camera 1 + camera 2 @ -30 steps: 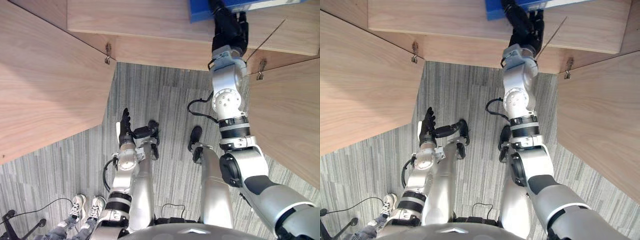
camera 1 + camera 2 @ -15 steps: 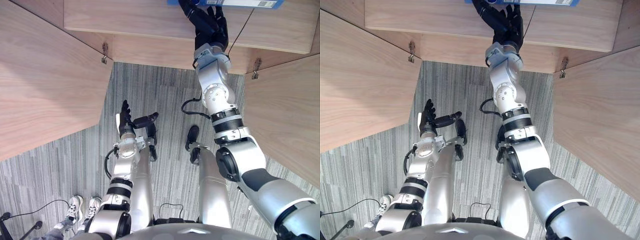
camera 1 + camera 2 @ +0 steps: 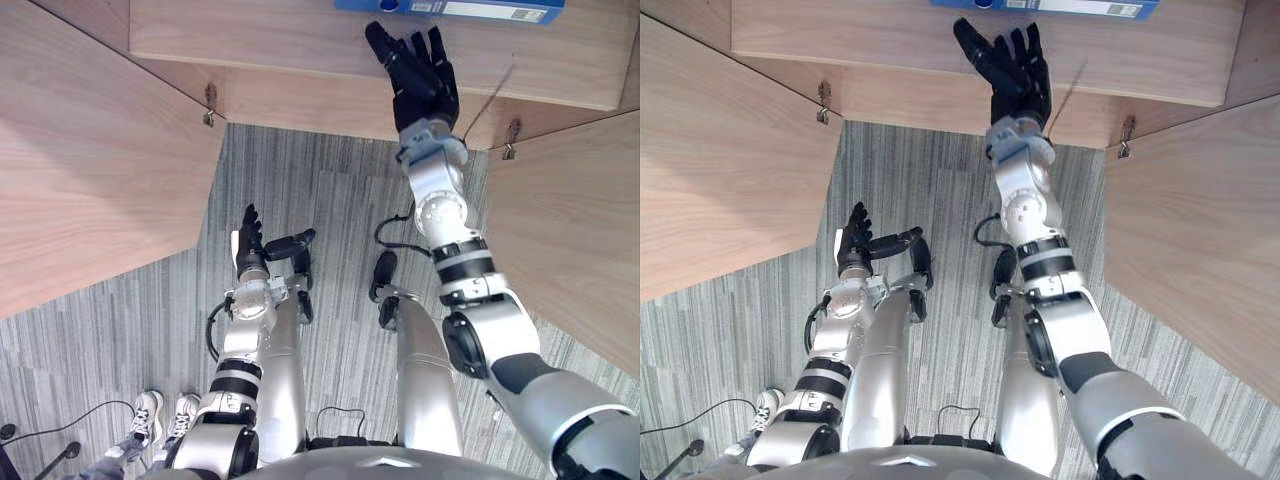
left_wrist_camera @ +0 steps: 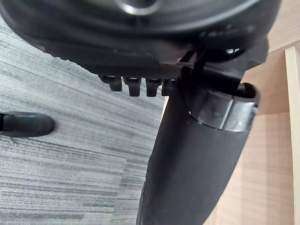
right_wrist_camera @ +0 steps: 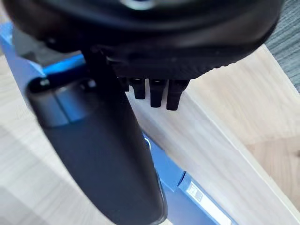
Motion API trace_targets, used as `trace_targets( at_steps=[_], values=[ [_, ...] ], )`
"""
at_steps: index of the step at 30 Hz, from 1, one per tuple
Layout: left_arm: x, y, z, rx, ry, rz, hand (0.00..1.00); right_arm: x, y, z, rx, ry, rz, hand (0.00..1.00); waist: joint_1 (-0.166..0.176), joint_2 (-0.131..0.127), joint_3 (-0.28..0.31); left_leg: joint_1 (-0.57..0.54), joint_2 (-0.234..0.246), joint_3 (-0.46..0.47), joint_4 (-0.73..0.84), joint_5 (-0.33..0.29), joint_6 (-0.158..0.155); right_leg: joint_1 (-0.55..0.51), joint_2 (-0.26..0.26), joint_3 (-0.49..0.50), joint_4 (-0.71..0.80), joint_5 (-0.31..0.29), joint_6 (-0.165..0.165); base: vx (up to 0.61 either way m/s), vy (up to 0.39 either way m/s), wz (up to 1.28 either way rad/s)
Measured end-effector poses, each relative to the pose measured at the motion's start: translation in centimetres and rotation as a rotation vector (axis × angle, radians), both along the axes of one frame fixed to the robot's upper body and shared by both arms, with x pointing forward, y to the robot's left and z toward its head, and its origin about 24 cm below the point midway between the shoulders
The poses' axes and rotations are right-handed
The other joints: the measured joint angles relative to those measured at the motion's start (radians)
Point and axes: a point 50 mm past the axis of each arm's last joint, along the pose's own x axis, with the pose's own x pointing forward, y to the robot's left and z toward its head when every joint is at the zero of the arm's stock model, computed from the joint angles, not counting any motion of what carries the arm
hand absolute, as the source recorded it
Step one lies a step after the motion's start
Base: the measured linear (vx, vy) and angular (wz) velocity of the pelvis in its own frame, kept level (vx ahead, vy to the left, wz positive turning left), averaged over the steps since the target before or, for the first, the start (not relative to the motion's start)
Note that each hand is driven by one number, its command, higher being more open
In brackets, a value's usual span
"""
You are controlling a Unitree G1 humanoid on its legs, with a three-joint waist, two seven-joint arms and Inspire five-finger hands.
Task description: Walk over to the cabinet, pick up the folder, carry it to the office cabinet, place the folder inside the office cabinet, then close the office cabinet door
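Folder (image 3: 450, 8): blue, lying flat on the wooden shelf (image 3: 250, 45) of the office cabinet, at the far edge of my head view.
Right hand (image 3: 420, 75): I read it as released, with fingers straight and spread, raised over the shelf, close to the folder.
Left hand (image 3: 250, 245): relaxed, fingers straight, held low above the grey floor (image 3: 330, 180).
Doors: I see the left door (image 3: 90, 170) and right door (image 3: 570, 230) both swung wide.

Head stereo pair looking down, sharing cabinet (image 3: 250, 40) and floor (image 3: 330, 190), wrist cameras very close.
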Motion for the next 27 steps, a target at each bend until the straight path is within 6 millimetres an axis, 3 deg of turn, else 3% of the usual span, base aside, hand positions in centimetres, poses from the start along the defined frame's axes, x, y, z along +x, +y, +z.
trace_targets(
  at_steps=[5,9,14,18,19,27],
  values=[
    [-0.2,0.1,-0.3,-0.021,0.01,0.005,1.0,-1.0,-0.8,-3.3,0.08,0.051,-0.001,1.0,0.0,-0.006,-0.003,0.015,0.001,0.004,0.001,-0.002,0.002,0.012,0.0,0.003,-0.001,0.0,0.0,0.0,0.0,0.0],
    [-0.7,0.5,-0.8,-0.026,0.024,0.009,1.0,-2.6,-0.8,-4.4,0.069,0.032,0.02,1.0,0.0,-0.007,-0.003,0.018,0.002,0.008,-0.001,-0.004,0.003,0.015,0.002,0.004,-0.007,0.0,0.0,0.0,0.0,0.0],
    [-2.1,1.6,-1.8,-0.034,0.051,0.05,1.0,-5.2,-1.2,-4.6,-0.198,-0.063,-0.042,1.0,-0.001,-0.009,-0.003,0.007,0.01,0.009,0.021,-0.026,0.004,0.015,0.009,0.005,-0.015,-0.001,0.002,0.03,0.002,-0.06],
    [-2.2,1.7,-1.7,-0.019,0.043,0.065,1.0,-6.4,-1.8,-3.0,-0.49,-0.172,-0.178,1.0,-0.001,-0.01,-0.003,0.003,0.01,0.01,0.036,-0.038,0.008,0.018,0.007,0.005,-0.014,-0.004,0.007,0.02,0.009,-0.01],
    [-2.2,1.7,-1.6,0.001,0.041,0.062,1.0,-6.7,-1.9,-2.5,-0.585,-0.206,-0.235,0.0,-0.001,-0.01,-0.003,0.004,0.01,0.01,0.038,-0.04,0.009,0.019,0.006,0.005,-0.012,-0.006,0.009,0.0,0.0,0.0],
    [-1.6,1.4,-1.0,0.036,0.022,0.05,1.0,-7.1,-2.2,-1.5,-1.049,-0.25,-0.501,0.0,0.0,-0.011,-0.003,0.001,0.008,0.012,0.046,-0.05,0.01,0.017,0.001,0.006,-0.003,-0.012,0.013,0.0,0.0,0.0]
  ],
)
